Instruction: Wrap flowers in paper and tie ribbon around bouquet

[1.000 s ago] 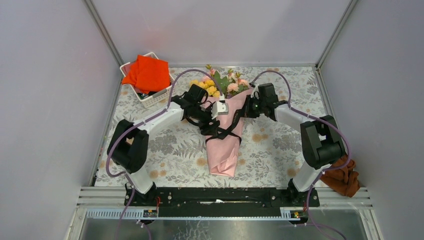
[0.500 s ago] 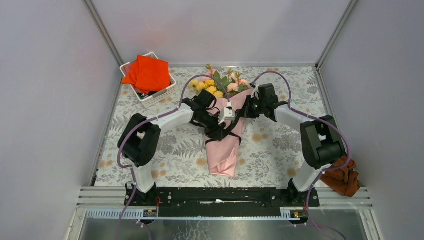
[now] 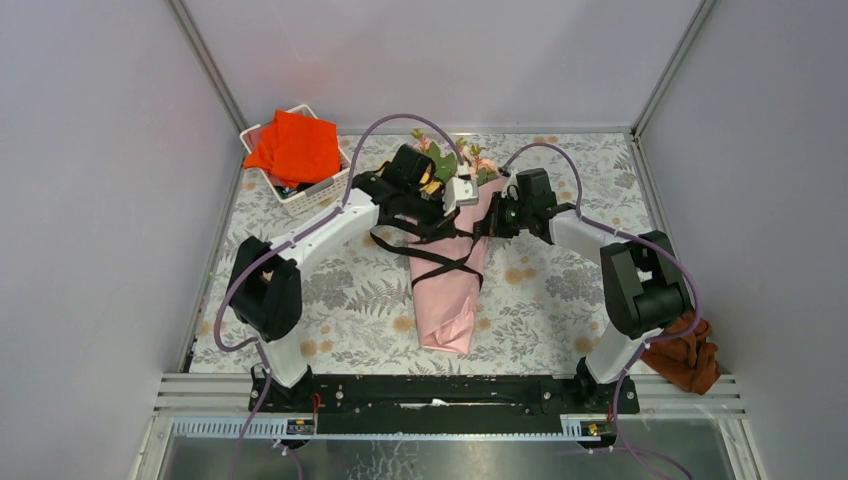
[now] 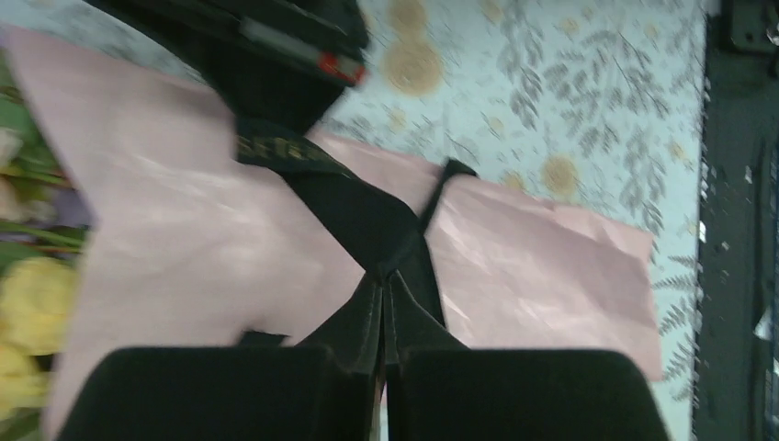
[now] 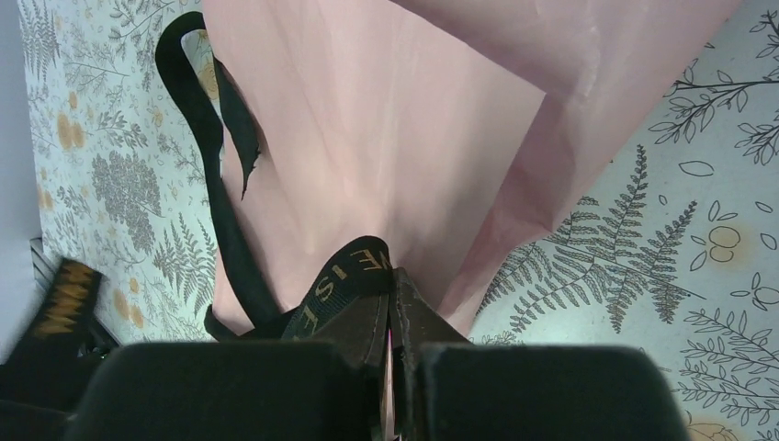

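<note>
Pink paper [image 3: 445, 312] is making up one bouquet [image 3: 448, 285], and it is lying in the middle of the frame on the printed tablecloth [image 3: 340, 300], with its narrow end pointing toward the bottom edge and its wide end toward the top. You are working with one ribbon [image 3: 441, 262], black, which is crossing itself in an X over the cone's waist. One cluster of flowers [image 3: 440, 163] is showing at the wide end, partly hidden under the left arm.

Two grippers are meeting at the upper part of the cone. The left gripper [image 4: 384, 367] is pinching a strand of the ribbon between closed fingers, just above the crossing. The right gripper [image 5: 393, 322] is also clamping the ribbon, at a stretch carrying pale lettering, right at the paper's edge.

One white basket [image 3: 302, 204] is sitting at the upper left corner of the cloth, holding one orange cloth [image 3: 295, 145]. One brown cloth [image 3: 686, 356] is lying at the lower right, beside the right arm's base.

Bare tablecloth is lying to either side of the cone's lower half. The blooms are reaching close to the cloth's top edge.

The paper is looking glossy and lightly creased, with its lower tip folded.
</note>
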Available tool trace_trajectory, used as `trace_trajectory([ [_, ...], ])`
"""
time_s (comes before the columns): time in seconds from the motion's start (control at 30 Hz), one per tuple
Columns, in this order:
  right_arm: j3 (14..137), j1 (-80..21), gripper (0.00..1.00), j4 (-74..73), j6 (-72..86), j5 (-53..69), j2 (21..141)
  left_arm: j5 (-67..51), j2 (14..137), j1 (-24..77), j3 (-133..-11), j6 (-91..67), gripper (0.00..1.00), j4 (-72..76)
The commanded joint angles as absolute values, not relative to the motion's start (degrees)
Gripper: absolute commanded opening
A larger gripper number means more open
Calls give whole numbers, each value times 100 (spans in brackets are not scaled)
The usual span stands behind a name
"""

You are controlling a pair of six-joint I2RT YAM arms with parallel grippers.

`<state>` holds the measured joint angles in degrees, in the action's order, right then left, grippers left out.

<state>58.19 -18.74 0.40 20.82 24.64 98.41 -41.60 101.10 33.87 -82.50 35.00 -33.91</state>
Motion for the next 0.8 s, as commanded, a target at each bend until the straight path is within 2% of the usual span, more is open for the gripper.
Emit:
trace_trajectory([
  [0.0,5730,-1902,0,35,1919,2471,9660,-3655,10443,3193,-8884,3241,3,-3068],
  [0.1,5711,-1899,0,61,1961,2551,9672,-2631,10903,3173,-9003,2844,2,-2276],
  [0.13,5713,-1901,0,54,1982,2571,9672,-2202,11078,3168,-9041,2767,9,-2047],
  [0.23,5713,-1899,0,35,2043,2565,9645,-1255,11497,3164,-9429,2902,60,-2146],
  [0.27,5713,-1898,0,33,2042,2562,9628,-1192,11497,3160,-9558,2940,66,-2351],
  [0.37,5704,-1900,0,-181,2022,2553,9607,-1857,10824,3145,-9220,3459,73,-2658],
  [0.53,5791,-1905,0,-205,2089,2671,9706,-3669,10042,3357,-8669,5089,72,-4380],
  [0.67,5906,-1952,0,-244,2163,2663,9820,-3653,10182,3633,-8069,5284,73,-3982],
  [0.77,6002,-2038,0,-312,2178,2672,9876,-3597,10535,3639,-8142,4988,76,-3605],
])
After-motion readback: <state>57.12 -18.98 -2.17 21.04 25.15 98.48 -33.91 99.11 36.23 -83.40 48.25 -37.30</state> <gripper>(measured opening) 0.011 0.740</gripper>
